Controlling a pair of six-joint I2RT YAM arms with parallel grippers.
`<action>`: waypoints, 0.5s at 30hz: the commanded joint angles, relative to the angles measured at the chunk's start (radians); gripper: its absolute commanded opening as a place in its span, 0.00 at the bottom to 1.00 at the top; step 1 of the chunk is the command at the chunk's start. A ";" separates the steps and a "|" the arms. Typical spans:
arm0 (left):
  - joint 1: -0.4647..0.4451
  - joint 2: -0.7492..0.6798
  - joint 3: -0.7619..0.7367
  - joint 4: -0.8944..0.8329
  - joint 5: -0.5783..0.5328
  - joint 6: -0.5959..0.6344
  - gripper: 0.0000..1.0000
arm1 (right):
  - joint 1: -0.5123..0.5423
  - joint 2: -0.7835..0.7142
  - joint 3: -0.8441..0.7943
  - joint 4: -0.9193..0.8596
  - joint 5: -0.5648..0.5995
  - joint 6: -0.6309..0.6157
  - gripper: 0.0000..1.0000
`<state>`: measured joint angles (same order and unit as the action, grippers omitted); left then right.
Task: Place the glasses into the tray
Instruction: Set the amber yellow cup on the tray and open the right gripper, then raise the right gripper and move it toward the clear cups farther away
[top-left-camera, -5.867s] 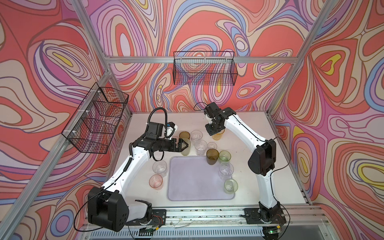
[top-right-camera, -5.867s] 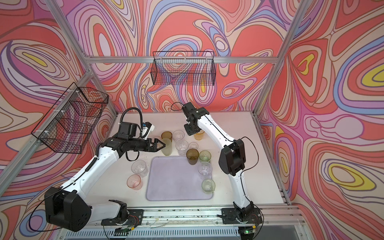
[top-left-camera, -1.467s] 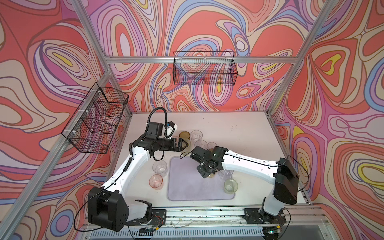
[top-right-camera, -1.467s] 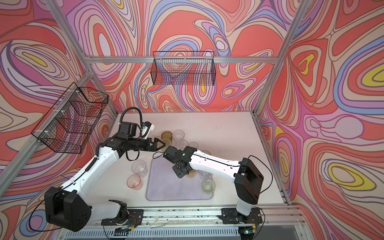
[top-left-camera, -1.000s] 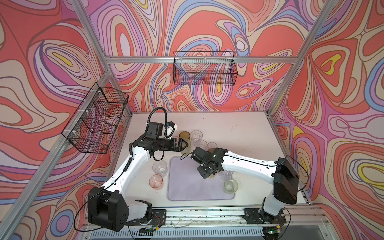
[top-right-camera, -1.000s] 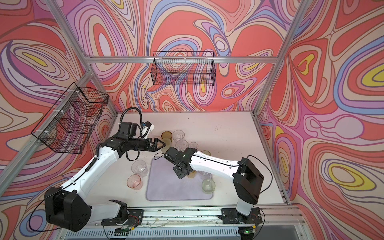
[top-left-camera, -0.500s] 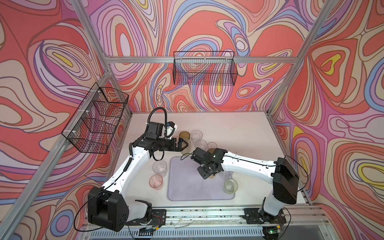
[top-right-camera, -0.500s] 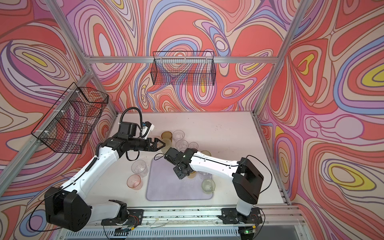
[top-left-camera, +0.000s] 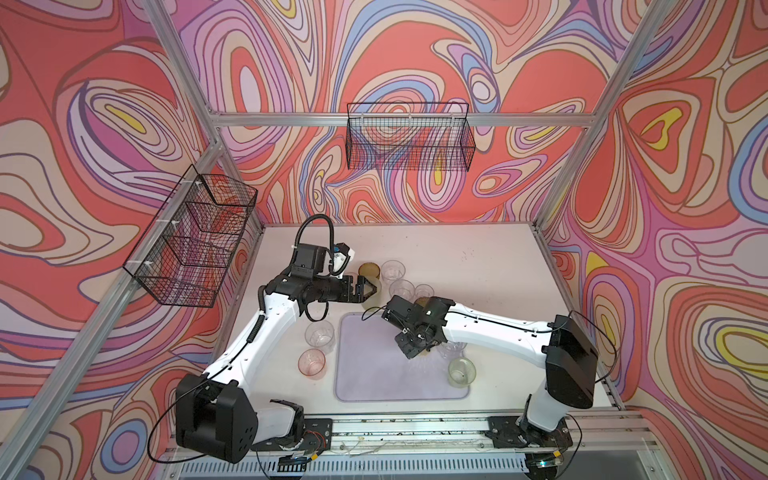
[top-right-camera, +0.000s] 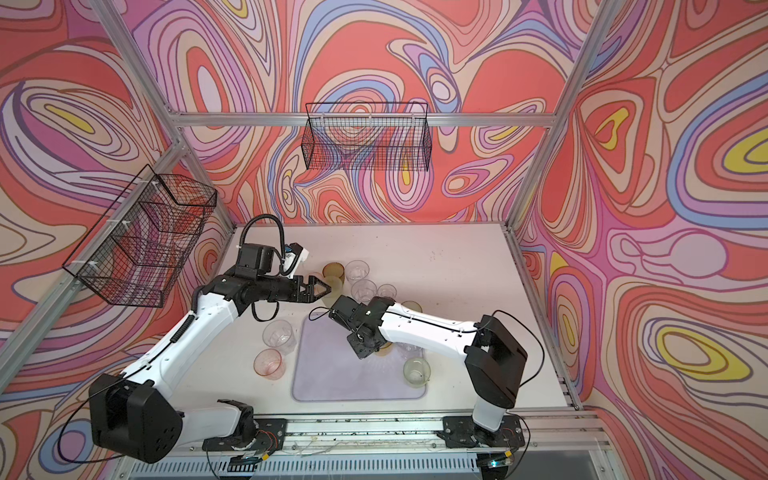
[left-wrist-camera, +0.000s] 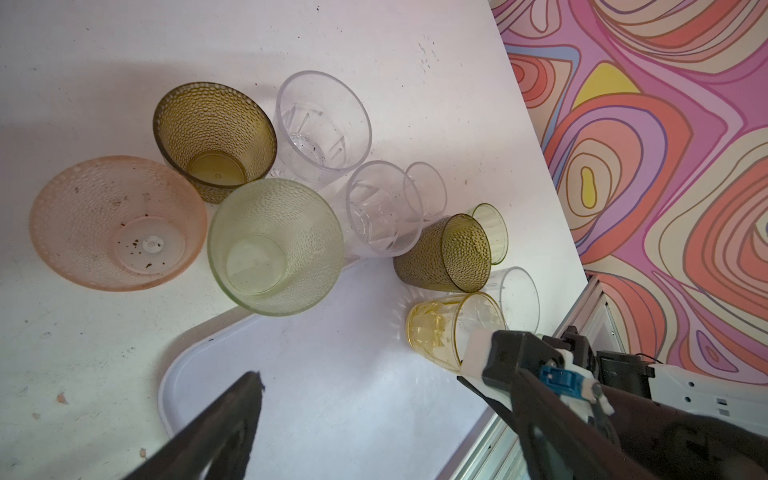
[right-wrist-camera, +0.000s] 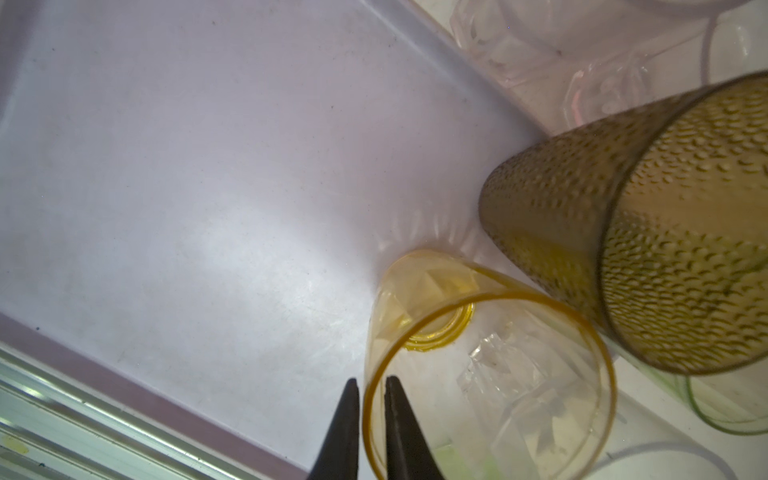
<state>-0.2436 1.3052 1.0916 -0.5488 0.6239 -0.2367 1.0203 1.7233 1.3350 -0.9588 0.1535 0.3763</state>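
Note:
The lilac tray lies at the table's front middle. An amber-yellow glass stands upright on it near its far right side. My right gripper straddles that glass's rim, one finger inside and one outside, the jaws parted by a sliver and not pinching. An olive-brown glass stands close beside it. My left gripper hovers wide open and empty over the tray's far left corner, by a pale green glass.
More glasses cluster behind the tray: olive, clear, pink. A clear one and a pink one stand left of the tray, a green one at its right edge. Wire baskets hang on the walls.
Since the earliest frames my right arm has brought the amber-yellow glass from the back of the table onto the tray. In the last half second its jaws parted slightly. The left arm stayed still.

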 joint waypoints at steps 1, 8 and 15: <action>-0.001 0.009 -0.002 0.017 0.000 0.004 0.96 | -0.006 -0.036 0.019 -0.023 0.010 0.011 0.16; -0.001 0.009 -0.002 0.017 -0.001 0.004 0.96 | -0.005 -0.053 0.080 -0.069 0.010 0.013 0.30; -0.002 0.008 -0.003 0.014 -0.007 0.005 0.96 | -0.007 -0.052 0.204 -0.155 0.038 0.018 0.35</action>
<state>-0.2436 1.3060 1.0916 -0.5488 0.6235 -0.2367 1.0199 1.6951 1.4803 -1.0599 0.1661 0.3862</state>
